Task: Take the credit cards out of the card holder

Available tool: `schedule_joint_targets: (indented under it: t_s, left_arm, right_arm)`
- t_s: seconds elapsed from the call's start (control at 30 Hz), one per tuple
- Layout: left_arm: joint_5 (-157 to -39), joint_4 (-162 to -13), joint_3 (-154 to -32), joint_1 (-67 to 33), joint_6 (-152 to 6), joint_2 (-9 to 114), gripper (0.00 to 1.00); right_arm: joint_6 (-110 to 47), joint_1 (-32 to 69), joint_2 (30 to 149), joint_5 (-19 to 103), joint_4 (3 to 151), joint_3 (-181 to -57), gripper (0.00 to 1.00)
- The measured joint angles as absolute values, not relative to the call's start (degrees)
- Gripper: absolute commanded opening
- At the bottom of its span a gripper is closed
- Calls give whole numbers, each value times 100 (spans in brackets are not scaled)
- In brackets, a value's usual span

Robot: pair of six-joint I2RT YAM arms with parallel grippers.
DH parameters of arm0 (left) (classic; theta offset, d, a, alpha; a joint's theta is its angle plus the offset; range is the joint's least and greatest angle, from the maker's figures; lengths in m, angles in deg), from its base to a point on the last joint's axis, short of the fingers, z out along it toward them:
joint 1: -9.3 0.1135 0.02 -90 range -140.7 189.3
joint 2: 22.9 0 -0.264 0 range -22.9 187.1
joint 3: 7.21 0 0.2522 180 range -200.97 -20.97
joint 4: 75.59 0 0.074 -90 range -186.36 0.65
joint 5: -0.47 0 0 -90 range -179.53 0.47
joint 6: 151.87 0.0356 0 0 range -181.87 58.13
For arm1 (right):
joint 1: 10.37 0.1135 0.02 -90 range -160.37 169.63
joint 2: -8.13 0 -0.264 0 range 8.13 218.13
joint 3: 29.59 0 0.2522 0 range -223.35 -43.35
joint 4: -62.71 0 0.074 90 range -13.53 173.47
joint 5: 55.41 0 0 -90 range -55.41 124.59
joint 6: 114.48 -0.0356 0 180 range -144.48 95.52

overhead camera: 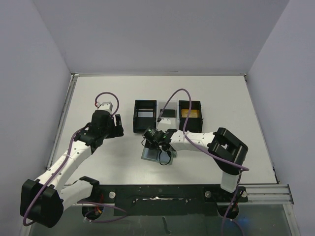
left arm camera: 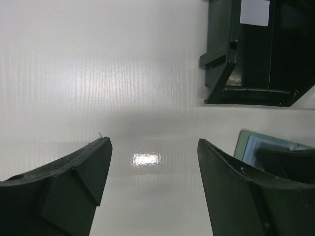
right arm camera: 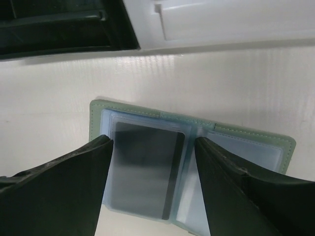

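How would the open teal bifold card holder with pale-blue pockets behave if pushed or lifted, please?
Lying flat on the glossy white table, the card holder would probably slide. Its stitched cover and centre fold suggest it flops if lifted by one edge. The dark rectangular card in its pocket likely stiffens that half.

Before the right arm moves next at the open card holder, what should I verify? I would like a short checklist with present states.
1. Teal-grey bifold card holder lies open on the white table: ok.
2. Dark rectangular card sits inside one pale blue pocket: ok.
3. Right tool is open, one finger on each side of the card: ok.
4. Fingers touch the card: cannot tell.
5. Left tool is open and empty above bare table: ok.
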State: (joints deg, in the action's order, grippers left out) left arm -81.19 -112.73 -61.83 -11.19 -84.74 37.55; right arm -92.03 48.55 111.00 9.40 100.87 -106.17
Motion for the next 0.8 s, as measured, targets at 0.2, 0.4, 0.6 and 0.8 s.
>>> schedule_joint_targets:
  t_s: [0.2, 0.4, 0.6, 0.8]
  left_arm:
    - [-8121, -11271, -6183, -1110, -8474, 3755, 70]
    - [-8126, -11273, -6183, -1110, -8474, 3755, 70]
    - [-8128, -11271, -6183, -1110, -8474, 3755, 70]
    - [-8141, -11271, -6183, -1110, -8474, 3755, 70]
  right_arm:
    - [-9050, 4857, 11295, 1073, 10127, -10875, 71]
    - [-8836, 4857, 11373, 1130, 10273, -10996, 64]
    - [-8567, 4857, 11404, 1171, 10373, -11083, 63]
    - [-8385, 4857, 11518, 1182, 10470, -11236, 58]
